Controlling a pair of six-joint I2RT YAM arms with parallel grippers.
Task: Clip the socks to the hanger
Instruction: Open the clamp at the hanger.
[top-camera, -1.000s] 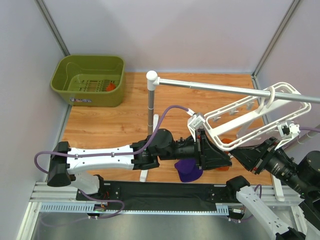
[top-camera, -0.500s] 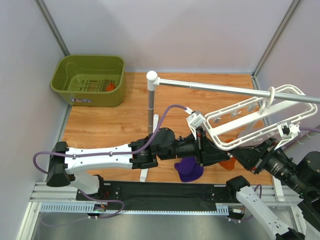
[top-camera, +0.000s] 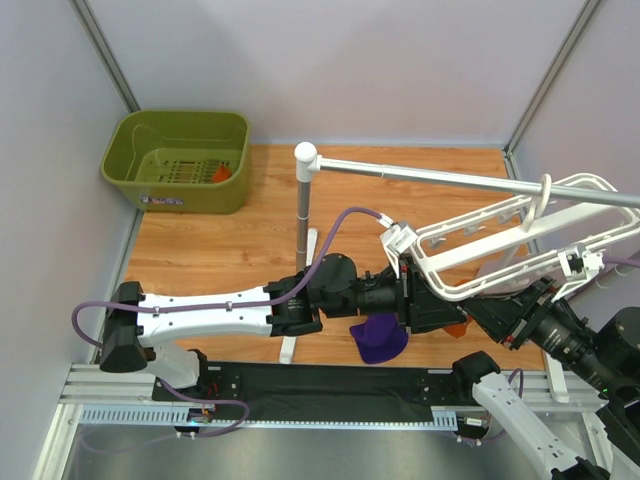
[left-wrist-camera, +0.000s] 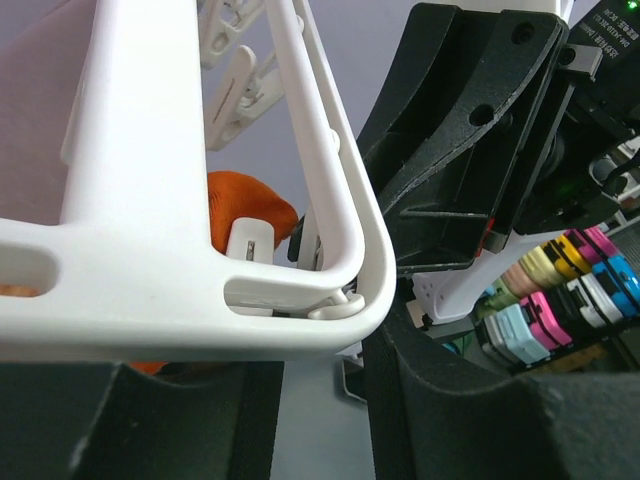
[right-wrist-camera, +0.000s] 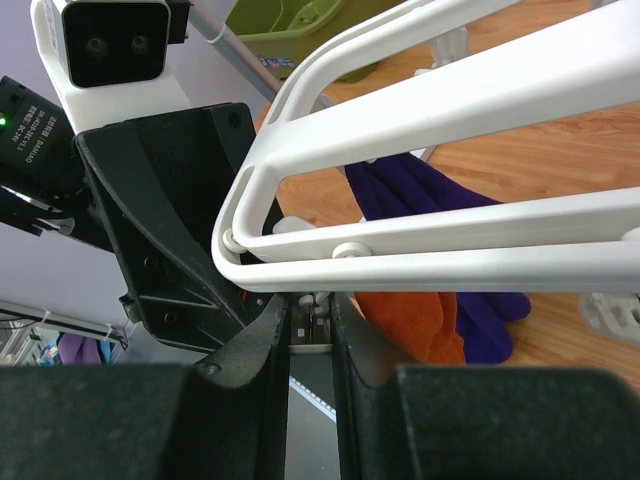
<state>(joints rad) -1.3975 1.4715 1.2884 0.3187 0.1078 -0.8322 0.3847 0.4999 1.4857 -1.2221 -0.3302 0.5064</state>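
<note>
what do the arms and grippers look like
Left arm and right arm: white links, black joints and motors. Left gripper and right gripper: black, angular, two fingers each. A purple cable loops along the left arm; a white camera box sits on its wrist.

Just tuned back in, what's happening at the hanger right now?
Both arms meet at the left end of the white hanger, which hangs from the silver rail. The right gripper looks pinched on a small white clip under the frame, an orange sock right beside it. The left gripper sits at the same corner; whether it holds that sock is unclear. A second orange sock lies in the green basket, a purple cloth on the table.
</note>
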